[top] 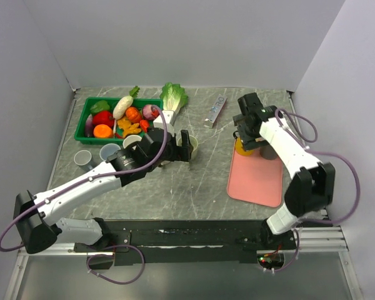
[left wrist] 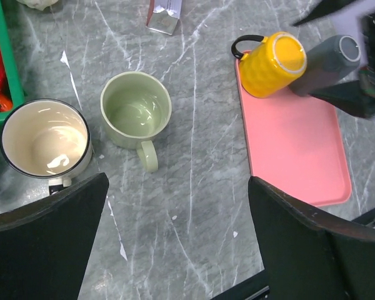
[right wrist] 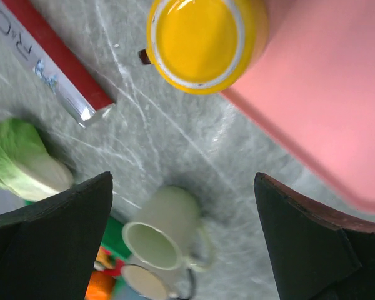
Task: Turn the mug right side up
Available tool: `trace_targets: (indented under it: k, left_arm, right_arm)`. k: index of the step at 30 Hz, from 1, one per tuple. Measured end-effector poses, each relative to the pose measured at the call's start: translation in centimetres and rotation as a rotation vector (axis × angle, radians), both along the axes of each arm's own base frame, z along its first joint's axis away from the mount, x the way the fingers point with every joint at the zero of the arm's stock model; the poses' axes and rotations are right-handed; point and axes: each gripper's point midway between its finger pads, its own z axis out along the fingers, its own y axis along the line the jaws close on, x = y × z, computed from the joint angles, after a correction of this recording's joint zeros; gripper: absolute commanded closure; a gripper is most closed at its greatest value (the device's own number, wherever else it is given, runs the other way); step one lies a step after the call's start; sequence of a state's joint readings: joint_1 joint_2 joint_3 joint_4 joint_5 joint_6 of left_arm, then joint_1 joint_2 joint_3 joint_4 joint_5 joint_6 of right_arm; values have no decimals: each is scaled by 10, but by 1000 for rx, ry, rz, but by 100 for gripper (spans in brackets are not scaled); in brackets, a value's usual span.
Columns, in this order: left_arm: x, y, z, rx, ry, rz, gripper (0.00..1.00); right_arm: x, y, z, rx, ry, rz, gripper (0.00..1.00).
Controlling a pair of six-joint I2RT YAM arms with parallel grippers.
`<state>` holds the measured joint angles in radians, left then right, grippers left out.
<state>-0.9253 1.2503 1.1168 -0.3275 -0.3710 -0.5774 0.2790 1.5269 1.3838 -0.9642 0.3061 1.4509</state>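
Note:
The yellow mug point(left wrist: 274, 61) stands upside down on the far left corner of the pink board point(left wrist: 300, 150). Its base with a white ring faces up and its black handle points left. It also shows in the right wrist view point(right wrist: 200, 40) and, partly hidden, in the top view point(top: 240, 148). My right gripper point(top: 244, 133) hangs just above it, open and empty point(right wrist: 182, 187). My left gripper point(top: 186, 148) is open and empty point(left wrist: 178, 194), above bare table near an upright green mug point(left wrist: 136, 112).
A dark grey cup point(left wrist: 328, 62) stands on the board beside the yellow mug. A cream mug with a black rim point(left wrist: 45, 139) stands left of the green one. A green bin of toy food point(top: 90, 115), a lettuce point(top: 173, 97) and a red and silver box point(top: 217, 109) sit at the back.

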Motion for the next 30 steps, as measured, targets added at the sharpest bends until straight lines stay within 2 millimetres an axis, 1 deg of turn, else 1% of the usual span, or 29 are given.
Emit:
trace_targets:
  k: [1,3,4,6,8,12,15,21,22,25,30]
  left_arm:
    - [0,2,2,-3,-2,-4,3]
    - [-1,6,5,-6,-6,-7,4]
    - [-1,11,5,-9,-7,-8,4]
    - [-2,18,3,-15,-1,-6,4]
    - [-1,25,2,-21,5,-1,4]
    - [5,33,1,-31,13,12,4]
    - [7,36,1,-35,18,13,4]
    - [13,41,1,-43,26,22,4]
    - [14,43,0,-43,28,24,4]
    - [17,44,-2,-42,35,26,4]
    - [20,48,-3,-35,35,30,4]
  right_arm:
    - [5,3,-3,22,16,-36,0]
    - [15,9,-7,60,47,-107,1]
    - [23,13,-8,87,61,-152,2]
    - [33,18,-13,123,79,-216,5]
    - [38,21,-20,150,103,-283,9]
    - [35,19,-39,156,162,-388,12]
    - [35,16,-48,148,192,-430,15]
    - [44,5,-60,123,209,-484,21]
    - [44,3,-62,119,212,-491,24]
    - [46,-1,-68,114,220,-508,29]
    - [49,-4,-76,111,241,-523,32]
